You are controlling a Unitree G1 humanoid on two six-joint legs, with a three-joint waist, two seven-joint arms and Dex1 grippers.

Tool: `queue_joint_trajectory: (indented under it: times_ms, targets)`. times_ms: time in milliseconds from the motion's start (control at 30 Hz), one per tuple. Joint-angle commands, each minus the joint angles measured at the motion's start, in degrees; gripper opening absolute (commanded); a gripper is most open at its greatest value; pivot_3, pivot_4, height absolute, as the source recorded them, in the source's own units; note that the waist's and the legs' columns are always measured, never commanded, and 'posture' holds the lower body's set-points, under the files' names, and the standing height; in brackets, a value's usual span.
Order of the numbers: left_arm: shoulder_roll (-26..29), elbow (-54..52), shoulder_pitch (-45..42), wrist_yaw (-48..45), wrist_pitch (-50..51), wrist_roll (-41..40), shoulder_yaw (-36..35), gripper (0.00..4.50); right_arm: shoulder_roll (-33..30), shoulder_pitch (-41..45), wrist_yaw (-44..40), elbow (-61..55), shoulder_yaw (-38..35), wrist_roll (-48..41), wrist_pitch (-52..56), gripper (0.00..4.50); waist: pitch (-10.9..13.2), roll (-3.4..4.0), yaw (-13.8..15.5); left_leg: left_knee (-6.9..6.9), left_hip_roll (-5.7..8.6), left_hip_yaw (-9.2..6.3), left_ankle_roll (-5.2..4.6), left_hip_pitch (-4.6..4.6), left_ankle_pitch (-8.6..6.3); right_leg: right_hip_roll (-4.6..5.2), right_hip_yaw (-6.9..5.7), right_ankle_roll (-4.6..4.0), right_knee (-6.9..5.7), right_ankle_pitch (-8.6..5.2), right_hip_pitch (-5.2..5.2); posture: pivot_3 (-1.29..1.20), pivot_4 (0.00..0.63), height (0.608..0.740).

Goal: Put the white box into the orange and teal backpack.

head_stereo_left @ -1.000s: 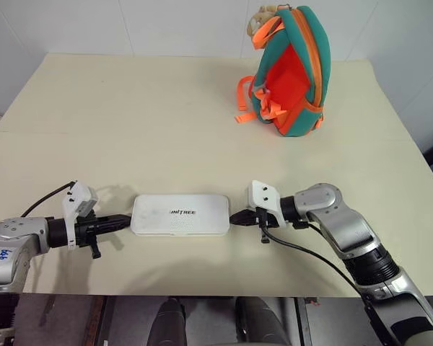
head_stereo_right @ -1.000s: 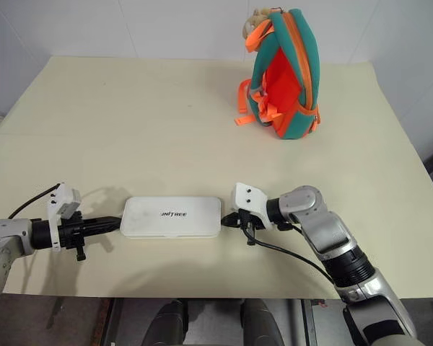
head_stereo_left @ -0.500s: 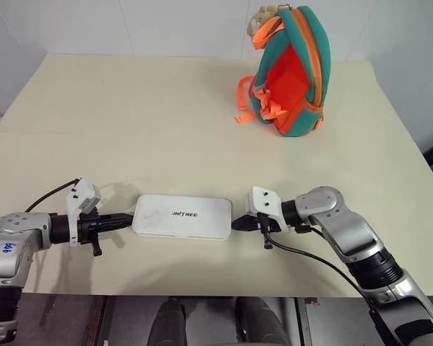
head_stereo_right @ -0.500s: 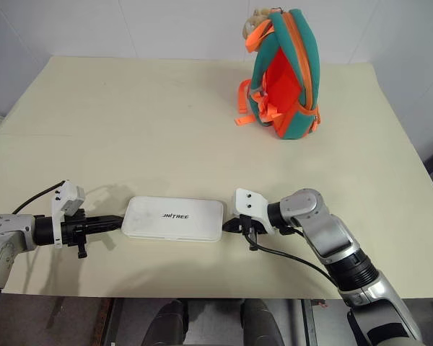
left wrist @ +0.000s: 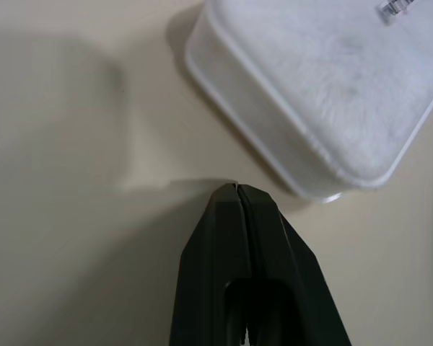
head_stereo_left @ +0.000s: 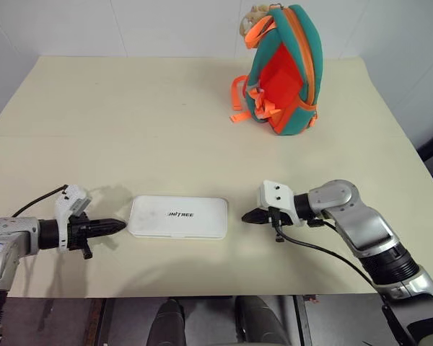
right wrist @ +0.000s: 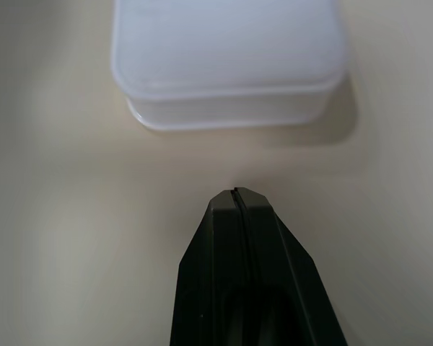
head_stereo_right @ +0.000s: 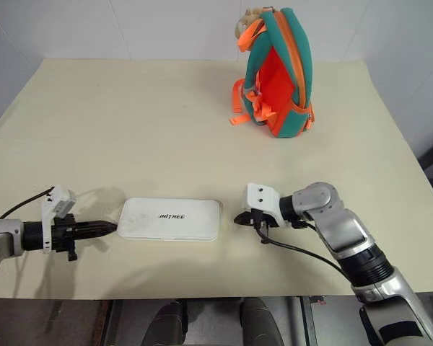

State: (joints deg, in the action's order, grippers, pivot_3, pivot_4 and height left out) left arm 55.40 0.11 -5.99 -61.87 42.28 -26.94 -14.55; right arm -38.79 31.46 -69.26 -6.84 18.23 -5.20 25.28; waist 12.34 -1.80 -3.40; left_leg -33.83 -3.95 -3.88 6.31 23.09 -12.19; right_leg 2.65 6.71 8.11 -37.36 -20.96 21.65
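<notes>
The white box (head_stereo_left: 178,216) lies flat on the cream counter (head_stereo_left: 130,130), near the front edge and about midway across it, its long sides running left to right and its small dark lettering facing up. Nothing rests on it and nothing grips it. The left claw (head_stereo_left: 120,226) is just beside the box's left short end, a narrow strip of bare counter between its tip and the case; its two black fingers (left wrist: 238,238) are pressed together to a single point and hold nothing. In the left wrist view that tip points at the counter just off a rounded corner of the box, without touching it. The right claw (head_stereo_left: 247,216) is off the opposite short end, with a clearly wider gap of counter between it and the case; its fingers (right wrist: 238,231) are likewise closed tip to tip, with nothing between them, and in the right wrist view they aim at the box's end wall from a little way back. Both claws point inward toward the box from either side, low over the surface. The orange and teal backpack (head_stereo_left: 289,72) stands upright at the far side of the counter, toward the right and well apart from the box, with its orange panel turned to the left, orange straps (head_stereo_left: 238,97) trailing onto the counter at its base and a small tan plush toy (head_stereo_left: 255,14) at its top.
</notes>
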Motion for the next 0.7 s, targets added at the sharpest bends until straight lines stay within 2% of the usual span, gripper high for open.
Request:
queue_joint_trajectory:
  times_ms: [33, 367, 400, 600, 700]
  targets:
    - [1.78, 1.22, 0.42, 4.73, 1.04, 1.88, -3.53, 1.17, -2.73, 1.02, -0.92, -0.17, -2.45, -0.66, -1.14, 0.88, 0.0, 0.0, 0.14, 0.0, 0.0, 0.0, 0.0, 0.01, 0.0, 0.0, 0.0, 0.0, 0.01, 0.0, 0.0, 0.0, 0.15, 0.74]
    - [1.32, 2.03, -2.22, 3.66, 7.67, -5.81, -9.25, 4.26, -2.69, 1.82, 0.46, 1.97, -3.0, -1.0, -2.44, 4.33, 0.01, -0.01, 0.19, 0.03, 0.0, 0.0, 0.01, 0.09, -0.02, 0.0, -0.01, 0.0, 0.05, -0.02, 0.06, 0.0, 0.15, 0.74]
    - [1.35, 2.13, -2.4, 2.79, 8.95, -7.22, -9.77, 4.48, -2.67, 1.72, 0.44, 1.88, -2.99, -1.11, -2.43, 4.5, 0.01, -0.01, 0.19, 0.03, 0.0, 0.0, 0.01, 0.11, -0.02, 0.0, -0.01, 0.01, 0.05, -0.03, 0.06, 0.0, 0.15, 0.74]
    - [0.51, 5.72, -4.72, -0.38, 15.48, -13.84, -11.18, 4.48, -2.25, 1.19, 0.83, 2.06, -2.59, -1.23, -2.84, 4.5, 0.01, -0.01, 0.15, 0.03, 0.0, 0.0, 0.02, 0.11, -0.03, 0.0, -0.01, 0.01, 0.06, -0.03, 0.06, 0.0, 0.15, 0.74]
    - [-1.31, 10.99, -7.91, -1.93, 18.38, -17.7, -12.5, 4.48, -2.08, 0.81, 1.0, 1.53, -2.56, -1.54, -2.67, 4.5, 0.01, -0.01, 0.2, 0.01, 0.0, -0.01, 0.02, 0.1, -0.03, 0.0, -0.02, 0.01, 0.02, -0.03, 0.06, 0.0, 0.15, 0.74]
